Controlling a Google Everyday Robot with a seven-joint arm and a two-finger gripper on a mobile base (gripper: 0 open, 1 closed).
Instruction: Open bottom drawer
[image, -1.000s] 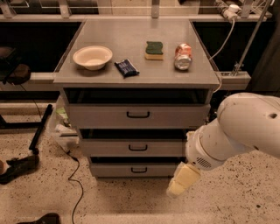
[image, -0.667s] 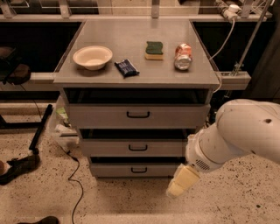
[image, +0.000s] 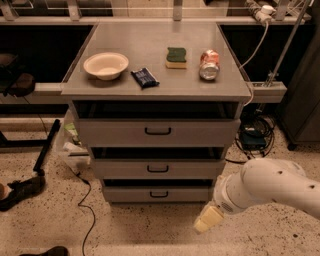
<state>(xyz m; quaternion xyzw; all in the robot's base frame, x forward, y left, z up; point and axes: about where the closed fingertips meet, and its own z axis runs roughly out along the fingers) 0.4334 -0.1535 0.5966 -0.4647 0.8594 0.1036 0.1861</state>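
Standing by the grey bench (image: 150, 89) here. The bottom drawer (image: 125, 194) is the lowest of its three fronts, right down near the floor, with a small black loop handle (image: 159, 194) in the middle. There's a thin dark strip above its front, so it sits out a bit, but I can't see anything inside. Same dark strip above the middle drawer (image: 125, 169) and the top drawer (image: 115, 132).

The pincer (image: 208, 220) hangs low in front of the bench's bottom right corner, just off the bottom drawer's right end and not touching it. It looks like a cream-coloured stub poking out of the fat white arm (image: 270, 187), and honestly I can't tell how far open it is. It doesn't look like it's holding anything. The arm runs off the right edge, so the rest of the robot is cut off.

On top of the bench, left to right: a cream bowl (image: 106, 65), a dark blue packet (image: 145, 77), a green-and-yellow sponge (image: 176, 57) and a can (image: 209, 65) on its side, label unreadable.
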